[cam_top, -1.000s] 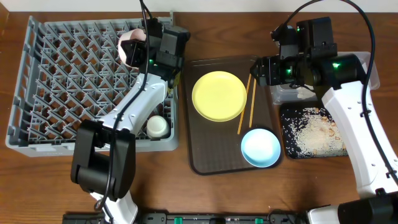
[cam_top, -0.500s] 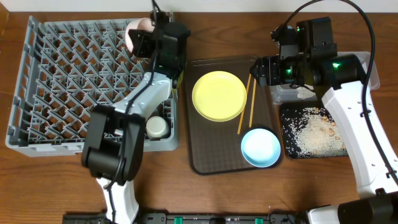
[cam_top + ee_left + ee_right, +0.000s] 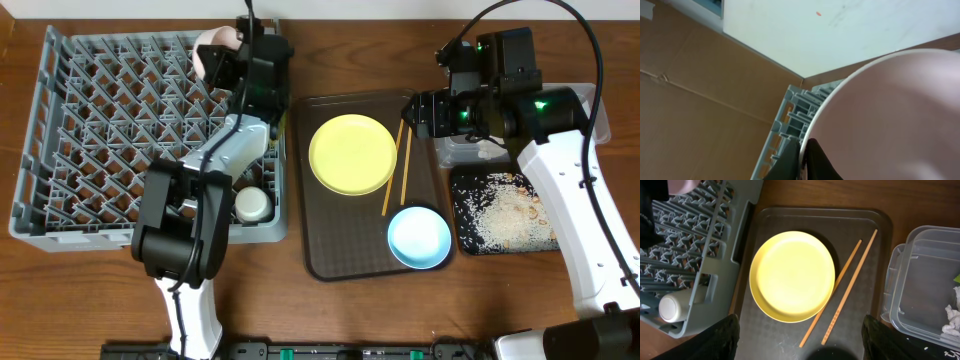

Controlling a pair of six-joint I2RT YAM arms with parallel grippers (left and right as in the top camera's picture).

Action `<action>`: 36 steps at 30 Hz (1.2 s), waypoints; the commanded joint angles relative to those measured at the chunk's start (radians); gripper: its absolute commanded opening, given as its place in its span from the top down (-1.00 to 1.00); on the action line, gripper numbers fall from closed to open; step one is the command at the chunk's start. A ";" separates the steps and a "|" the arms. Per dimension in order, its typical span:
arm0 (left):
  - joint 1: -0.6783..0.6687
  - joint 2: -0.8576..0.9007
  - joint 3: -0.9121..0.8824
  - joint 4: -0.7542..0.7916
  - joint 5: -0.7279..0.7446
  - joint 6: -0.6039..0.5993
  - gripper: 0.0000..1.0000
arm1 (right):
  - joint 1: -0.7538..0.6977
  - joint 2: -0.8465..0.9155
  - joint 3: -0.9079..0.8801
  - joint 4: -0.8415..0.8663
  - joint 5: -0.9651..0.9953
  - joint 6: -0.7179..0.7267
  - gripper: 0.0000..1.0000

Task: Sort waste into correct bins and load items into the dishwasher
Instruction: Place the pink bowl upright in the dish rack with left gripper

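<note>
Pink bowl (image 3: 212,50) is pinched at its rim by the closed left gripper (image 3: 802,159). It has shifted rearward to the dish rack's (image 3: 100,130) far edge, tilted and not yet seated. Right gripper (image 3: 415,108) hangs open above the brown tray (image 3: 330,250).

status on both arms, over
Left gripper shut on pink bowl, at far edge of dish rack. Right gripper open, empty, above brown tray. Yellow plate, chopsticks, blue bowl not yet loaded. No obstruction seen.

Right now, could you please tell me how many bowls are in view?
2: a pink bowl held in the left fingers above the dish rack, and a light blue bowl on the brown tray. None looks hidden.
</note>
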 commanded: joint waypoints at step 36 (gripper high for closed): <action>-0.068 0.043 -0.004 -0.162 0.053 -0.046 0.78 | 0.001 0.008 0.016 -0.010 0.004 -0.008 -0.69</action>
